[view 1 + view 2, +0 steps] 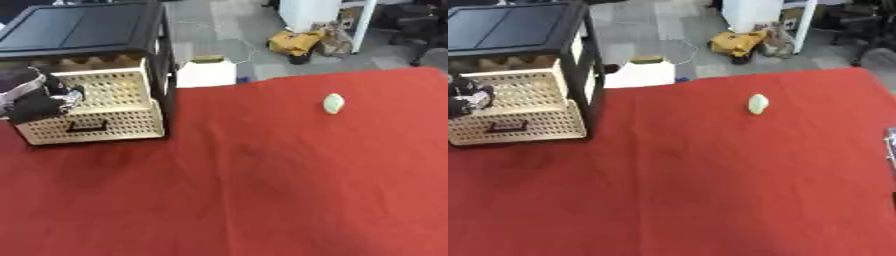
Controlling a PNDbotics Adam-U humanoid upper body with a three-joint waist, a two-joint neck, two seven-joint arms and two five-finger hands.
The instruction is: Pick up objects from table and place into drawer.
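Note:
A small pale green oval object [333, 103] lies on the red tablecloth [262, 190] right of centre. At the far left stands a drawer unit [96, 75] with a black frame and cream perforated drawers. My left hand [39, 97], black with silver parts, is against the front of the upper drawer [118, 87] and hides the spot where its handle would be. The lower drawer [96, 125] shows its dark handle. A thin grey sliver at the right edge of the right eye view may be my right hand [891, 142].
Beyond the table's far edge, on the grey floor, are a white box [206, 72], a yellow toy vehicle [297, 42] and a white cabinet [324, 12]. Red cloth stretches between the drawer unit and the green object.

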